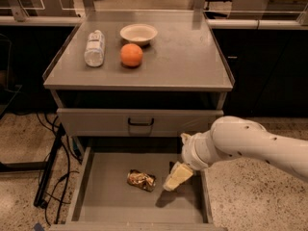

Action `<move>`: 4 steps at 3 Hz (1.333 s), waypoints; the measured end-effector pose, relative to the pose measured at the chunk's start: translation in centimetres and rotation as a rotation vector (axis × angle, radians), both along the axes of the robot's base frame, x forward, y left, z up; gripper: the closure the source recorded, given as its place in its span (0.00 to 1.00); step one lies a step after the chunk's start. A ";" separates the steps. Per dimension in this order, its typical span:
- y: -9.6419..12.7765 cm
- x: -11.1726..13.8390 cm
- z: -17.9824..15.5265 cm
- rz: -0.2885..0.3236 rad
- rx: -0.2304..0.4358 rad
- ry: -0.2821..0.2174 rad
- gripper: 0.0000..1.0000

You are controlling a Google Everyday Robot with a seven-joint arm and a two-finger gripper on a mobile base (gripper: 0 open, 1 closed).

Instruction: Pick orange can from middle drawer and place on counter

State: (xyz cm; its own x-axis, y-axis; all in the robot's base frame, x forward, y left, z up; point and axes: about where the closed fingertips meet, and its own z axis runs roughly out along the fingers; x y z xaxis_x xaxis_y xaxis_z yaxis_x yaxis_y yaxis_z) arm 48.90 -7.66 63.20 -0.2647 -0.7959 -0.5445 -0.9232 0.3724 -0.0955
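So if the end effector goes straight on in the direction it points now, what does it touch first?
Probably the bare floor of the middle drawer, close beside the orange can. The end effector points down and left toward the can, but depth is unclear.

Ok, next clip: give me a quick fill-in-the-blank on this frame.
The middle drawer holds one thing: the ____.
The gripper hangs over the drawer, to that thing's ____ in the picture.
On the counter are an orange fruit, a lying bottle and a white ____.
Missing: orange can; right; bowl.
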 end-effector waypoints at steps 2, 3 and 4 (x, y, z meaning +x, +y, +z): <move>3.3 2.2 -6.4 0.057 0.079 0.044 0.00; 3.7 2.5 -9.7 0.058 0.132 0.058 0.00; 4.1 2.5 -14.5 0.045 0.199 0.088 0.00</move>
